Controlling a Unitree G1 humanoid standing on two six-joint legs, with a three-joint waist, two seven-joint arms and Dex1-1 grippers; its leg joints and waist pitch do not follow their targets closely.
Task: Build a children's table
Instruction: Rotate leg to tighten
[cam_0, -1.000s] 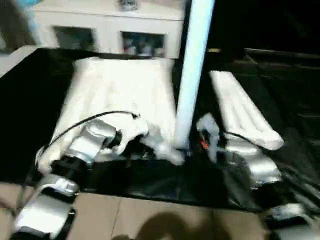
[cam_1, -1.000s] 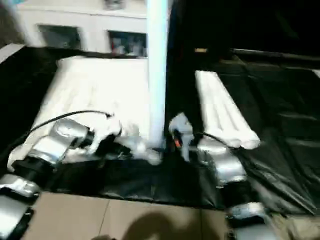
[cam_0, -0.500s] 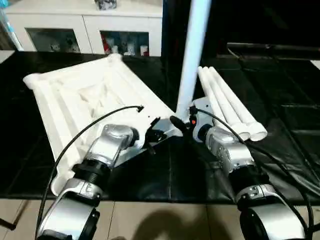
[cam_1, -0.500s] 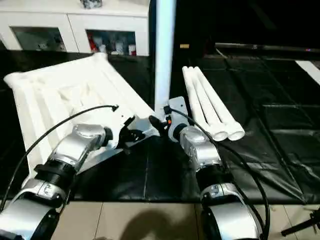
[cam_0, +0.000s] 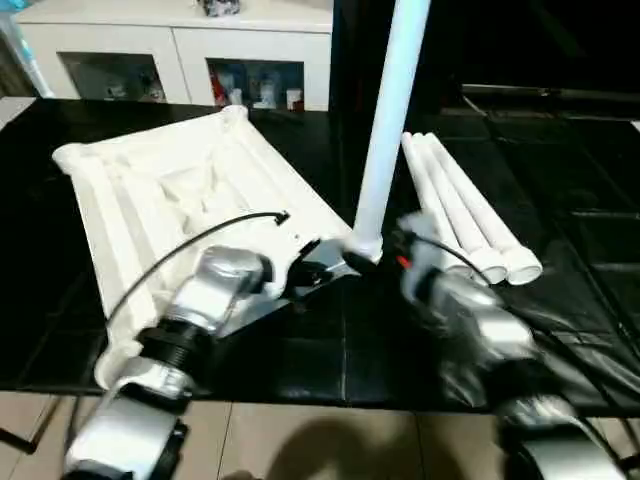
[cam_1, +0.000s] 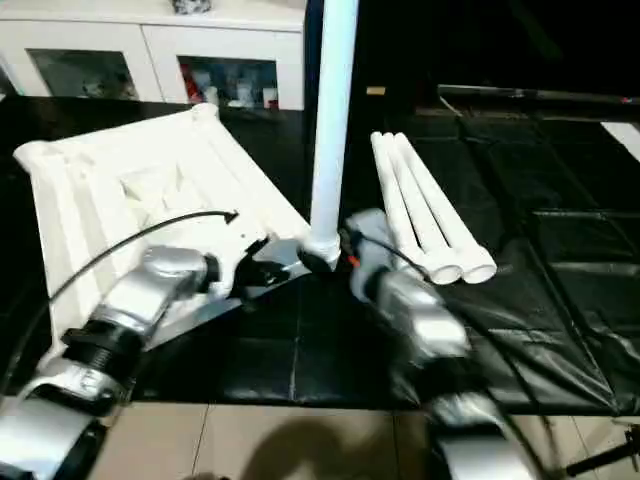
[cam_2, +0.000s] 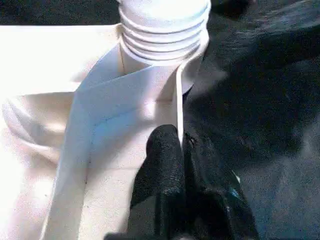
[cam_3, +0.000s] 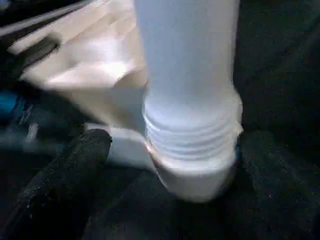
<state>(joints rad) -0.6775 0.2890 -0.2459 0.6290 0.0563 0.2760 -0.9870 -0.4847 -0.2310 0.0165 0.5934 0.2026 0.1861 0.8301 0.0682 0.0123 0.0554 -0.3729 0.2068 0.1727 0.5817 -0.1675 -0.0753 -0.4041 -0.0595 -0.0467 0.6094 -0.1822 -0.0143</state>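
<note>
The table top (cam_0: 190, 190) lies upside down on the black surface (cam_0: 560, 140), ribs up, running from about ten o'clock in the head view down toward the centre, and one leg (cam_0: 390, 120) stands upright in its near corner socket (cam_3: 192, 170), the threaded end showing just above the socket rim, so it may not be screwed fully home. Three more legs (cam_1: 425, 215) lie side by side on the surface at about two o'clock, just beside the standing one and apart from the top. By that reading roughly a quarter of the job is done: one leg is in place, three are left to fit into the remaining corners, and then the table has to be turned onto its feet. The left gripper (cam_2: 182, 155) has its fingers pressed together on the thin edge of the top right next to the socket, steadying it. The right gripper (cam_3: 170, 165) has its fingers spread wide on either side of the leg's base, clear of it and holding nothing. Behind, at eleven o'clock, a white cabinet (cam_0: 180, 50) with glass doors holds small items on its shelves, too small to tell apart
</note>
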